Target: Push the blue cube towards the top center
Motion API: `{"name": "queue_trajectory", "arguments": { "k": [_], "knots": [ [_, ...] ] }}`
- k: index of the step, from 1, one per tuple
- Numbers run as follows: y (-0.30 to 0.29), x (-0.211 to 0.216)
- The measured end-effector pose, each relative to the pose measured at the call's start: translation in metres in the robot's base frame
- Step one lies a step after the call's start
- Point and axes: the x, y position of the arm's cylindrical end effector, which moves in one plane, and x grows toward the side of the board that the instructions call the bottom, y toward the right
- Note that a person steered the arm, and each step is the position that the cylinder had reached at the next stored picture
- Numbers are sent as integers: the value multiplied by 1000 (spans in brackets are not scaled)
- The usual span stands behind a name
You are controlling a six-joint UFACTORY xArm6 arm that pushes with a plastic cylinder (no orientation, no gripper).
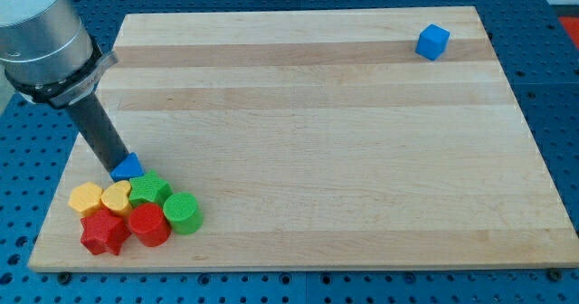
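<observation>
The blue cube (pixel 432 42) sits on the wooden board (pixel 308 141) near the view's top right corner. My tip (pixel 118 167) is far from it, at the view's lower left, touching the left side of a small blue triangular block (pixel 128 166). The dark rod slants up to the view's left from there.
A cluster sits at the view's bottom left below my tip: a yellow block (pixel 86 197), a yellow heart (pixel 116 196), a green block (pixel 148 189), a green cylinder (pixel 183 213), a red cylinder (pixel 147 223), a red star (pixel 104 232).
</observation>
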Motion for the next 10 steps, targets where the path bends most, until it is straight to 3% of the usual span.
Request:
{"name": "queue_trajectory", "arguments": {
  "k": [1,2,3,6,7,8,9,10],
  "knots": [
    [5,-3],
    [38,-57],
    [108,-73],
    [429,-11],
    [516,-19],
    [531,-97],
    [517,-147],
    [509,-153]
  ]
}}
